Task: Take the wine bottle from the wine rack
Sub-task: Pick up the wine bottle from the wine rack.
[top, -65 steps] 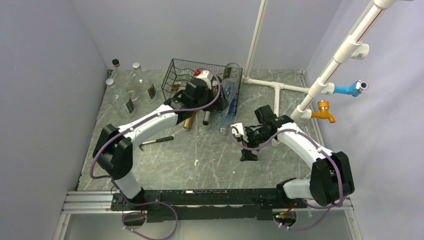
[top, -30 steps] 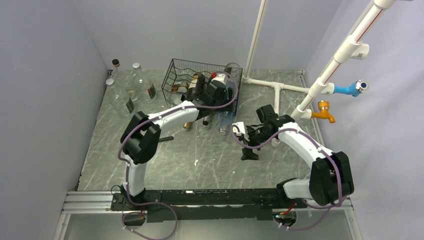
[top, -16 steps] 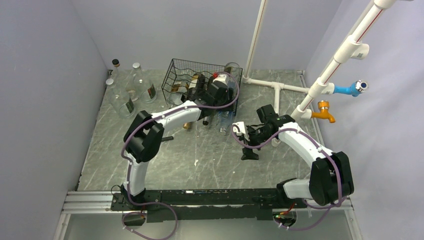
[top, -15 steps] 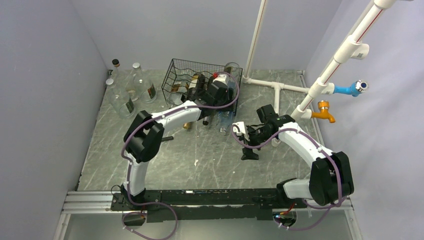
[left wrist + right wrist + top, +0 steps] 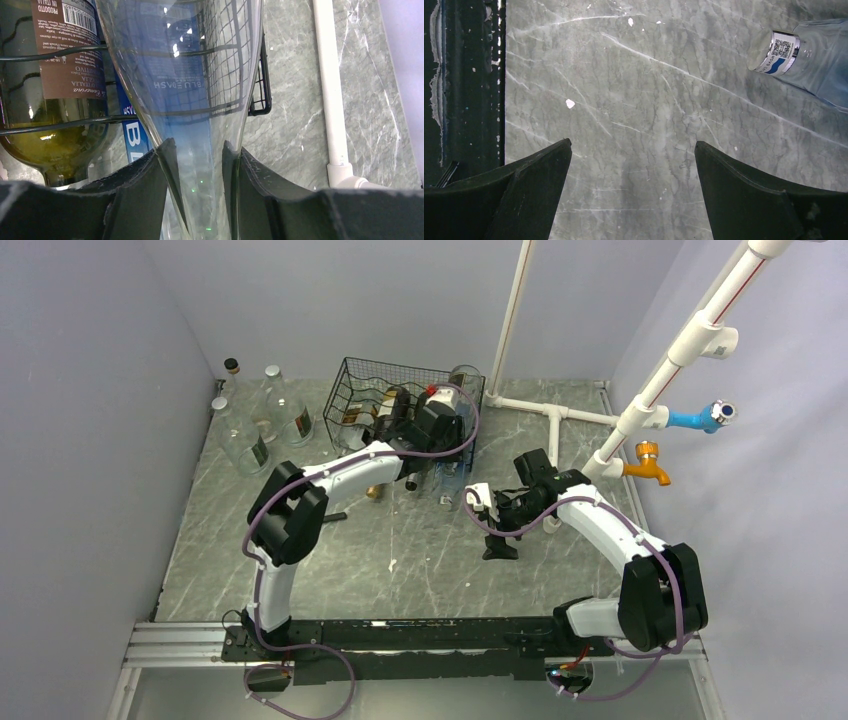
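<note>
Wine bottle [image 5: 190, 75] in wine rack [image 5: 260, 75] — clamped by outstretched left end effector [image 5: 199, 145] — right end effector [image 5: 632, 144] splayed.

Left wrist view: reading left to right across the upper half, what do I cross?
dark wine bottle with the brown label → clear bottle with the blue label → right end wire of the wine rack → bare tabletop → white pipe
</note>
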